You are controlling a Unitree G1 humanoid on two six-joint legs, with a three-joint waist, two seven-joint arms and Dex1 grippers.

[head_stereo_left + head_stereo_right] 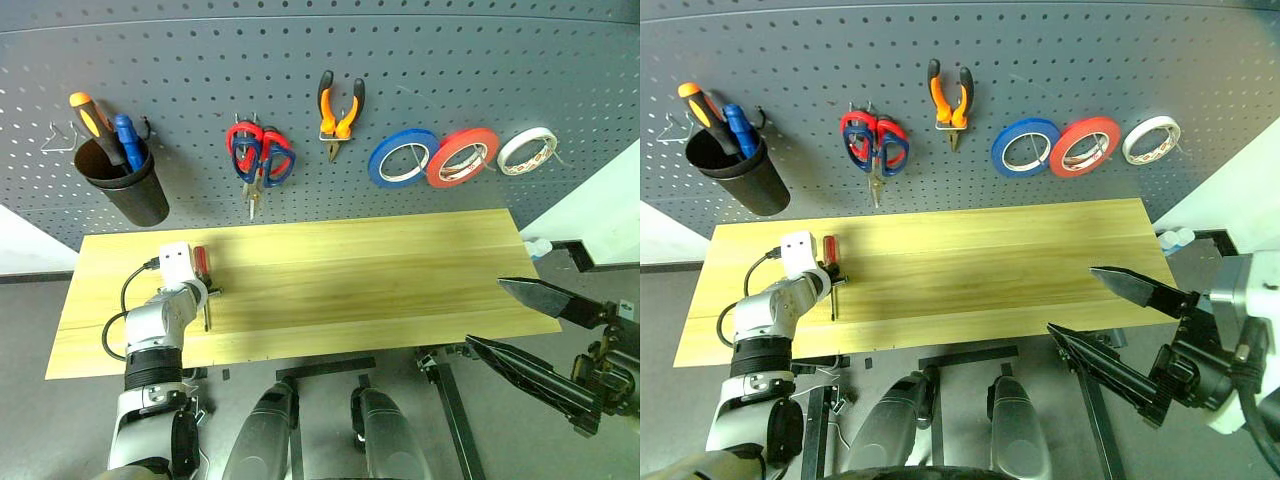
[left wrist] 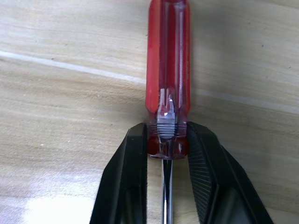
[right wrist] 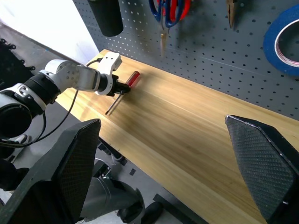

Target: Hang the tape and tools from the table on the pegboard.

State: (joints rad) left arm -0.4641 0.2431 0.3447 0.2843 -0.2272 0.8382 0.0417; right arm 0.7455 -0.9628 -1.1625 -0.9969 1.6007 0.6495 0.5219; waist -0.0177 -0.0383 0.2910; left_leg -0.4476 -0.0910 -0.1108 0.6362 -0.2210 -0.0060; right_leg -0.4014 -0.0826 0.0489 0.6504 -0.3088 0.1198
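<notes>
— On the left end of the light yellowish wooden table (image 1: 330,280), what has the left gripper (image 2: 167,142) got?

— Its two black fingers (image 2: 127,163) are clamped on the slim screwdriver with the clear red handle (image 2: 168,70), pinching the collar where the handle meets the steel shaft. The screwdriver lies flat on the wood, handle toward the pegboard, shaft running back toward the table's near edge.

— And the right gripper (image 1: 520,325)?

— Spread wide with nothing between the fingers, held off the table's right near corner, well apart from the screwdriver.

— What is on the dark grey perforated pegboard (image 1: 430,70)?

— From the robot's left: a black cup (image 1: 125,185) hung on the board, holding an orange-handled screwdriver (image 1: 92,120) and a blue-handled one (image 1: 128,140). Then scissors with red and blue handles (image 1: 260,155), hanging blades down; whether that is one pair or two overlapping I cannot tell. Next to them, small pliers with orange-and-black handles (image 1: 338,112), nose pointing down.

— The tape rolls?

— Three in a row to the right of the pliers: a blue roll (image 1: 402,158), the bright red tape ring with a pale core (image 1: 462,156) just beside it and overlapping its edge, then a white roll (image 1: 527,150) near the red one.

— Anything else lying on the tabletop?

— Apart from the screwdriver in the left gripper, I see bare wood.
</notes>
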